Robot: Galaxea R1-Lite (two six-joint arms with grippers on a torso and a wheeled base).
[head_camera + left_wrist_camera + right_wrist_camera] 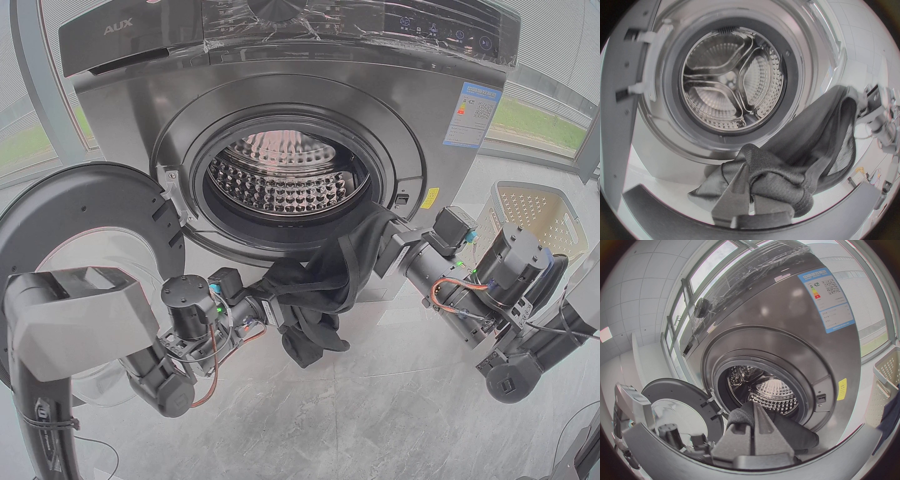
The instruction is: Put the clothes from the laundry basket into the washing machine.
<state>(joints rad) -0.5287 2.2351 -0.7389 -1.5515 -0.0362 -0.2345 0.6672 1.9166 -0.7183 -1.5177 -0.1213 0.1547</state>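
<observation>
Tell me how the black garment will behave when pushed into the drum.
Likely floppy: the black garment sags between the left gripper and right gripper, a tail hanging below. Probably light: thin, mesh-like fabric. It may drape over the opening's rim.

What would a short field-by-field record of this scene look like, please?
washing machine: door swung open to the robot's left; drum shows no clothes
black garment: held between both grippers, draped below the drum's mouth, not yet inside
left gripper: shut on its lower end
right gripper: shut on its upper end, at the mouth's edge
laundry basket: beside the machine, on the robot's right
</observation>
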